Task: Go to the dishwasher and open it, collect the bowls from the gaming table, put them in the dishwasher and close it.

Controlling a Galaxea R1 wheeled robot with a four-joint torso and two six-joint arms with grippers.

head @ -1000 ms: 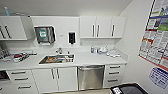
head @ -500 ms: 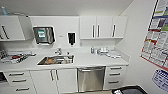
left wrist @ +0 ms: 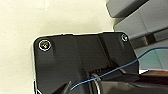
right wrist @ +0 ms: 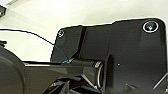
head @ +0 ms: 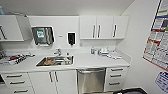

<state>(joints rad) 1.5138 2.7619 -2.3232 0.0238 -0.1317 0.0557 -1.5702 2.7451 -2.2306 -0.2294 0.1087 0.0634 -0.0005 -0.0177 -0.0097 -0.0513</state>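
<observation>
**Facing kitchenette, dishwasher shut**

Looking from the head view straight at a white kitchenette wall. Dishwasher [head: 91,80] sitting built in under the counter [head: 100,62], right of centre, stainless front closed, bar handle running across its top edge. Standing just right of the double cabinet doors [head: 54,81] below the sink [head: 55,60]; drawer stack [head: 115,78] touching its right side.

Sink basin holding something brownish, too blurred to identify. Faucet [head: 58,52] rising behind the basin. Paper towel dispenser [head: 42,35] hanging on the wall above left of the sink; dark soap dispenser [head: 71,38] mounted beside it to the right. Upper cabinets [head: 103,27] with bar handles hanging above the right stretch of counter. Small clutter of containers [head: 102,52] resting on the counter near the back wall, right of the sink. Dish rack or tray [head: 13,60] with mixed items lying at the far left of the counter. Poster [head: 158,42] covering the right-hand wall.

Dark rounded shape peeking in at the lower right edge.

Wrist views showing dark plates, a thin blue cable, pale surfaces beyond. Left end effector: cannot tell whether spread or pressed together. Right end effector: same, cannot tell.
</observation>
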